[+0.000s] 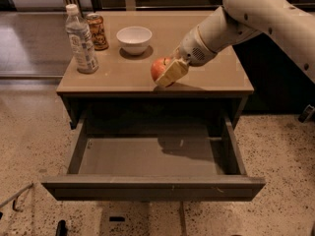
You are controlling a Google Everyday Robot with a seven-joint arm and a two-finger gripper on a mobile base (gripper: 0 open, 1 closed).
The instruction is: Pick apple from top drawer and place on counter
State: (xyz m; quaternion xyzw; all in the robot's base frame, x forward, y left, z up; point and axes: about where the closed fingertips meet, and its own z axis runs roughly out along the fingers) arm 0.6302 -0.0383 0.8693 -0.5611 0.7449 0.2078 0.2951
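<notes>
Camera view from above and in front: the white arm (256,14) reaches in from the upper right of the frame, and its claw (165,73) sits just right of center, over the front part of the desk (211,75). The claw is closed around the apple (158,68), with one tan finger (171,73) pressed against the fruit's right side. The apple is low over the desk top, near its front edge, with a dark shadow under it; whether it touches the surface cannot be told. Below, the top drawer (152,186) stands pulled out toward the bottom of the frame, its grey floor bare. In the upper left, on the desk, stand a clear plastic bottle (81,41), a can (97,32) just behind it, and a white bowl (134,38) to their right, well apart from the apple.
</notes>
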